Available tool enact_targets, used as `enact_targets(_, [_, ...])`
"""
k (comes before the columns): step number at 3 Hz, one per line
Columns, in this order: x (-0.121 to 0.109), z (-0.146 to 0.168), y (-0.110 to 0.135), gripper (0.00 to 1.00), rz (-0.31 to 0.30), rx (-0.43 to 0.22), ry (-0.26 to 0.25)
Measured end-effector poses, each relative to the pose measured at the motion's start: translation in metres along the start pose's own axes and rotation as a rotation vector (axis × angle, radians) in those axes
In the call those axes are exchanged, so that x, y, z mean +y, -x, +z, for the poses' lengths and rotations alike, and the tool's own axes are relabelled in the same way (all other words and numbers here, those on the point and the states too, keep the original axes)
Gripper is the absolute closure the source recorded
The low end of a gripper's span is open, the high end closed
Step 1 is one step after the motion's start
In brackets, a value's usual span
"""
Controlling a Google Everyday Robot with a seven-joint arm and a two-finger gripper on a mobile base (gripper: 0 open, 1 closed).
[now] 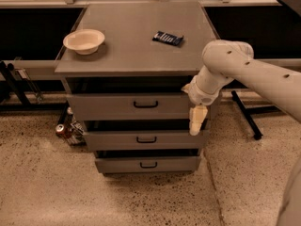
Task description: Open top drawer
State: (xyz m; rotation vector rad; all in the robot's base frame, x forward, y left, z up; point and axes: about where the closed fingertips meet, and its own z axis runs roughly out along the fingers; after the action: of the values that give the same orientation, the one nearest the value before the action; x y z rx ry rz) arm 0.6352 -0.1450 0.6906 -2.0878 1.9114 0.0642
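Grey cabinet point(136, 55) with three drawers. The top drawer point(108, 107) sits directly under the cabinet top, its black bar handle point(146, 104) at the centre of the front. The gripper point(197, 120) hangs pointing down at the right edge of that drawer front, off to the right of the handle; can't tell if it is spread or pressed together, or touching the front. The middle drawer point(117, 140) and the bottom drawer point(122, 165) are below. A white bowl point(84, 40) and a dark packet point(168, 38) lie on top, and cans point(63, 130) stand on the floor at left.
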Motion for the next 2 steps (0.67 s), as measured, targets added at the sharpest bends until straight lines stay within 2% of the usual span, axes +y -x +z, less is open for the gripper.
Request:
enact_targets(1, [-0.011,0.004,-0.001,0.00,0.008,-0.006,-0.006])
enact_targets(2, [-0.023,0.020,0.000,0.00,0.004,0.000,0.021])
